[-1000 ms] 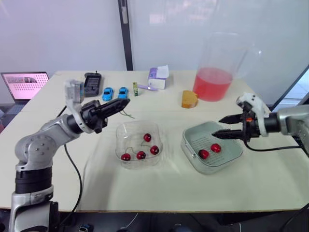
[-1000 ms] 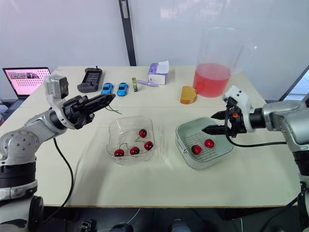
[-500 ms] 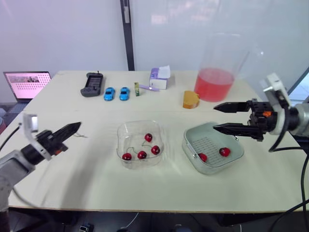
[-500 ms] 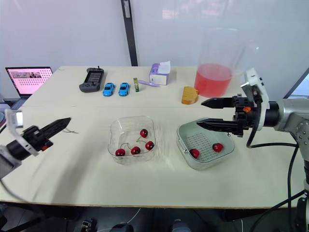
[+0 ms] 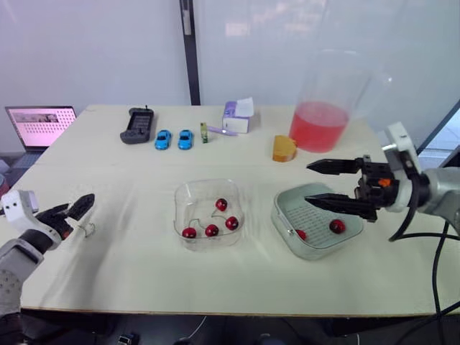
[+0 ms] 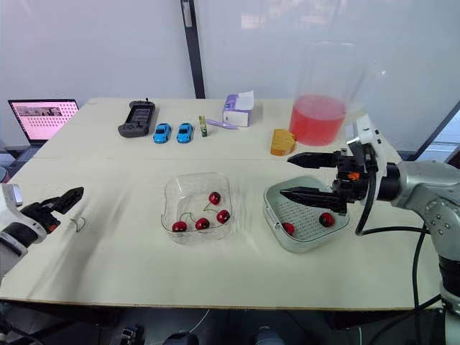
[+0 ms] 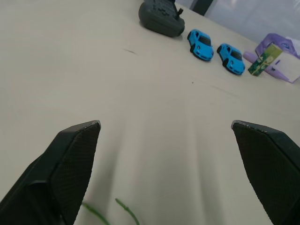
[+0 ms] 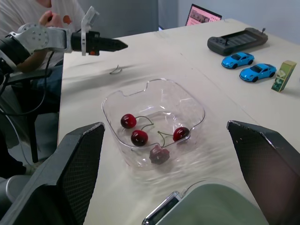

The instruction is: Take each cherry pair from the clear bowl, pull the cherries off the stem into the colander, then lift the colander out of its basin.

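The clear bowl [image 5: 192, 197] in the middle of the table holds several red cherries [image 5: 211, 230] on stems. Right of it, the pale green colander [image 5: 282, 219] sits in its basin with two loose cherries [image 5: 336, 226] inside. My right gripper [image 5: 309, 181] hovers open over the colander's near-left part, holding nothing. My left gripper [image 5: 75, 207] is low at the table's left edge, open in the left wrist view [image 7: 166, 125]. A bare green stem [image 5: 88, 230] lies on the table just by its fingertips [image 7: 77, 140].
Along the back stand a pitcher of red liquid [image 5: 320, 118], an orange block [image 5: 282, 148], a purple box [image 5: 236, 115], two blue toy cars [image 5: 174, 139], a dark controller [image 5: 136, 123] and a laptop [image 5: 39, 123]. A person [image 8: 51, 11] sits beyond the left edge.
My left arm swung from beside the bowl down to the table's left edge, opened, and the stem now lies on the table. My right gripper shifted over the colander; a cherry rolled inside.
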Motion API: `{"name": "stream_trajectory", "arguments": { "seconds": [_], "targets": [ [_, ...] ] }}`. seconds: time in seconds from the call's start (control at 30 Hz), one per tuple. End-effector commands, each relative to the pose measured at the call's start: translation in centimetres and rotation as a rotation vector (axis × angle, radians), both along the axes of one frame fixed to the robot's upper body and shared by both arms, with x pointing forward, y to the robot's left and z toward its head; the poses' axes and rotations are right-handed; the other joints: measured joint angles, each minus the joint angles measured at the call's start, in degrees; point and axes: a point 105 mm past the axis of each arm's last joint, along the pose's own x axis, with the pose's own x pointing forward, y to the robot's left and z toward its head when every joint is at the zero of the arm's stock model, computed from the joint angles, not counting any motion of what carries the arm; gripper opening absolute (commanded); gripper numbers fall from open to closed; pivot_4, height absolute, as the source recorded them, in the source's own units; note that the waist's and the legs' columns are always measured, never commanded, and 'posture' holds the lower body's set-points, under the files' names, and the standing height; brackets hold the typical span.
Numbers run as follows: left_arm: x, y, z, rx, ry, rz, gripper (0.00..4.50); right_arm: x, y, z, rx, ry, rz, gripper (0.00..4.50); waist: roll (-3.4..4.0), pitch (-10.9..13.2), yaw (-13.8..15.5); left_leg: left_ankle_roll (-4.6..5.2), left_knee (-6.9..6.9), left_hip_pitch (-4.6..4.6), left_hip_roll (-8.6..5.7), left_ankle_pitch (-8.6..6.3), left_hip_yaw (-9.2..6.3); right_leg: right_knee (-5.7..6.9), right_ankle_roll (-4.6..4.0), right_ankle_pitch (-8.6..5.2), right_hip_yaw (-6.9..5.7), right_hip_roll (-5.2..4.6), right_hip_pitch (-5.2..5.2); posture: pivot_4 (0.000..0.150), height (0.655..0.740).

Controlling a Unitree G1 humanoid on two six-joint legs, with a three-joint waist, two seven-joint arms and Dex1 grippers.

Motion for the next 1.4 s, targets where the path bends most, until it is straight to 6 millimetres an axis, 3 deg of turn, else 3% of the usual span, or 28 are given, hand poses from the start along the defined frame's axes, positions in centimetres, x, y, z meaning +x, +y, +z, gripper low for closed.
{"name": "stream_trajectory", "arguments": {
  "seconds": [0.03,0.13,0.27,0.43,0.67,0.8,0.9,1.1,1.4],
  "targets": [
    [-1.0,1.6,1.5,0.031,-0.059,0.107,4.47,-0.6,0.0,0.8,0.016,-0.048,0.021,4.5,0.0,0.0,-0.1,0.0,0.0,0.0,0.0,0.0,0.0,0.0,0.0,0.0,0.0,0.01,0.0,0.15,0.74],
    [-2.0,2.1,2.2,-0.004,-0.118,0.162,4.47,-0.4,-0.2,0.8,0.024,-0.045,0.015,4.5,0.0,0.0,-0.1,0.0,0.0,0.01,0.01,0.0,-0.01,0.02,0.0,0.0,0.0,0.01,0.0,0.15,0.74],
    [-3.2,0.5,3.6,-0.064,-0.197,0.097,4.47,-0.2,0.0,0.7,0.025,-0.042,0.024,4.5,-0.02,0.0,0.0,0.0,0.02,-0.01,0.01,0.0,0.0,0.01,0.0,0.0,0.0,-0.01,0.0,0.15,0.74],
    [-3.7,-0.8,5.0,-0.015,-0.235,0.03,4.47,0.2,0.5,0.7,0.025,-0.041,0.041,4.5,-0.02,0.0,0.1,0.0,0.03,0.0,0.0,0.0,0.0,0.02,0.0,0.0,0.0,0.0,0.02,0.15,0.74],
    [-3.0,-2.8,5.2,0.395,-0.192,-0.047,4.47,0.6,0.6,0.5,0.021,-0.035,0.042,4.5,-0.02,0.0,0.0,0.0,0.0,0.03,0.0,0.0,0.03,0.01,0.0,0.0,0.02,0.02,0.02,0.15,0.74],
    [-2.7,-4.3,6.1,0.49,-0.226,-0.147,4.47,0.6,0.4,0.3,0.015,-0.024,0.03,4.5,-0.02,0.0,0.0,0.0,0.0,0.03,0.0,0.0,0.03,0.01,0.0,0.0,0.02,0.02,0.02,0.15,0.74],
    [-2.7,-6.1,7.5,0.376,-0.291,-0.266,4.47,0.4,0.3,0.5,0.019,-0.022,0.026,4.5,-0.02,0.0,0.1,0.0,0.0,0.02,0.01,0.0,0.03,0.01,0.0,0.0,0.01,0.02,0.02,0.15,0.74],
    [-4.1,-12.8,8.2,0.335,-0.323,-0.697,4.47,-0.6,0.1,0.2,0.013,0.001,-0.002,4.5,-0.02,0.0,0.1,0.0,-0.01,0.0,0.01,0.0,0.03,0.0,0.0,0.0,0.01,0.01,0.01,0.15,0.74],
    [-5.5,-17.5,9.1,0.318,-0.317,-1.096,4.47,-2.8,-0.4,0.5,-0.014,0.029,-0.08,4.5,-0.02,0.0,0.0,0.01,-0.01,0.02,0.01,0.0,0.04,0.01,0.0,0.0,0.03,0.04,0.02,0.15,0.74]
  ]
}}
